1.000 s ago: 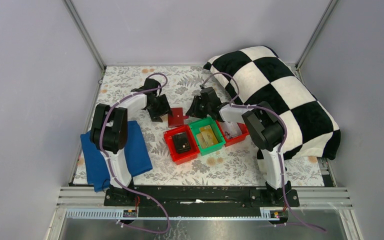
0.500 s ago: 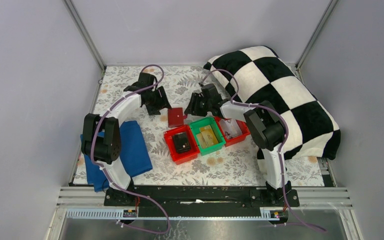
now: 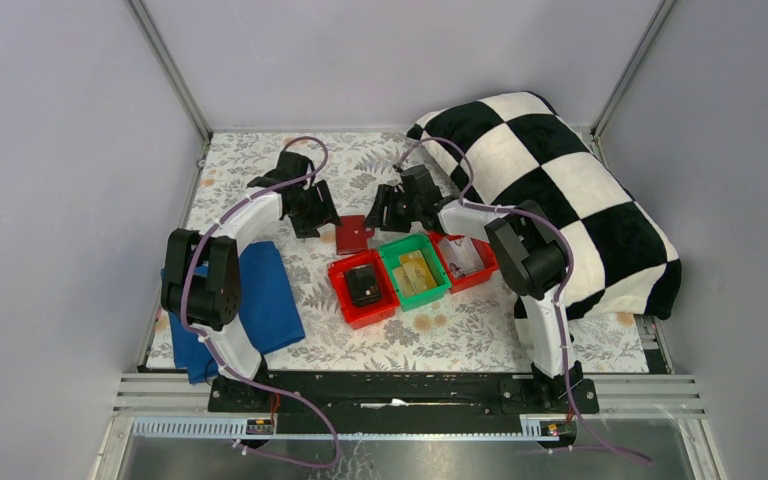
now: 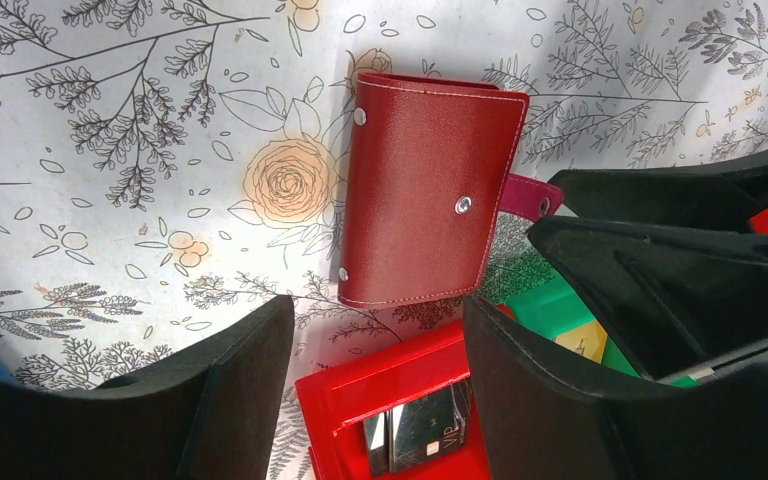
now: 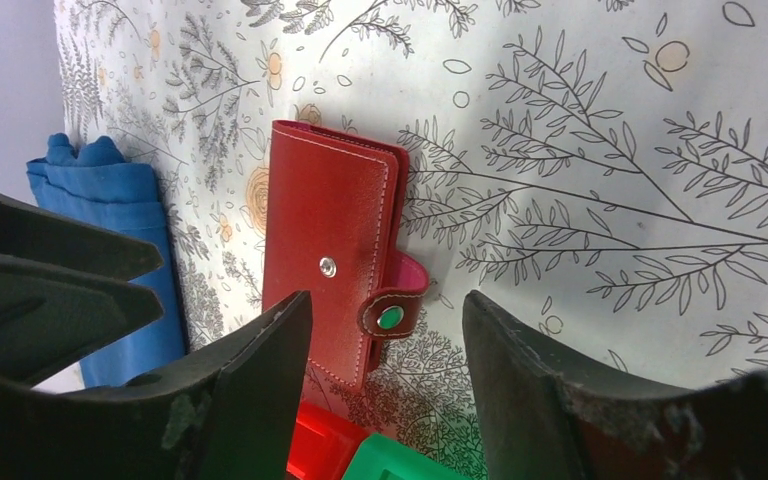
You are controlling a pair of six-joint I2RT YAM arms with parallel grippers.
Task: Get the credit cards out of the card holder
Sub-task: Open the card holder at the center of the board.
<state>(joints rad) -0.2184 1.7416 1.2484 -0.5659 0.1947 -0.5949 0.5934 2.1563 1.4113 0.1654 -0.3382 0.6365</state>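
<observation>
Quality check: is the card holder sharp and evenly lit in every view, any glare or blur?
Top external: soft even light, no glare, but the card holder is small, little detail. Left wrist: holder crisp, stitching and snaps readable; the near jaws are dark, featureless. Right wrist: equally crisp.

Overhead wide; both wrist views close, sharing card holder (image 4: 425, 190)

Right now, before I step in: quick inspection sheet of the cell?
surface: floral tablecloth, flat.
card holder: closed, flat on the tablecloth, strap unsnapped.
credit cards: none clearly seen; something pale lies in the right red bin, unclear.
clutter: blue cloth, left red bin with black box, green bin with yellow-tan items, checkered blanket.
pincers: left pincer open, empty; right pincer open, empty; both facing the holder.
cables: purple cables run along both arms.
surroundings: grey walls, metal frame posts.
</observation>
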